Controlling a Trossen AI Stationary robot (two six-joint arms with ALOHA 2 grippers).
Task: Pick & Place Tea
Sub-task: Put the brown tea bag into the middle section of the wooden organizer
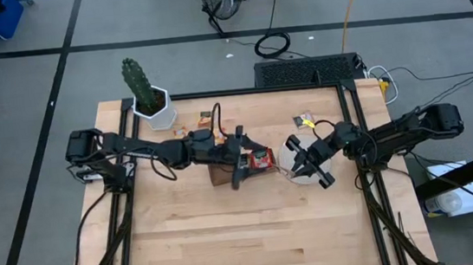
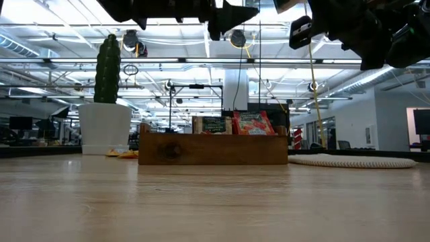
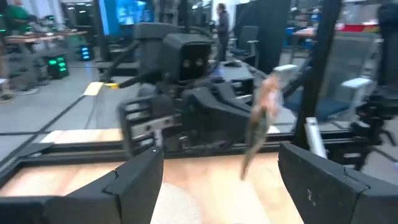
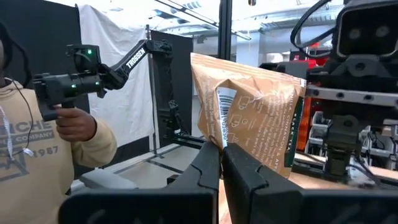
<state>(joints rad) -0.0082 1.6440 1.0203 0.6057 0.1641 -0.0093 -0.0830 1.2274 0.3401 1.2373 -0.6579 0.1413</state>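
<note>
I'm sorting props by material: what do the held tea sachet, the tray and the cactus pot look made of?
The tea sachet pinched by the right end effector looks like matte tan paper, creased and printed. The tray looks like brown wood, with a faint grain and a knot-like mark. The cactus pot looks like smooth white ceramic or plastic; the pictures do not show which.

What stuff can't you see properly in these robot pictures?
- Tan tea sachet in the right gripper: right wrist view, print too small to read; blurred in the left wrist view.
- Wooden tray: low view, its front wall hides the compartments; high view, the left gripper covers part of it.
- Round whitish disc: high view, right arm covers much of it.
- Sachets near the cactus pot: high view, too small to count.
</note>
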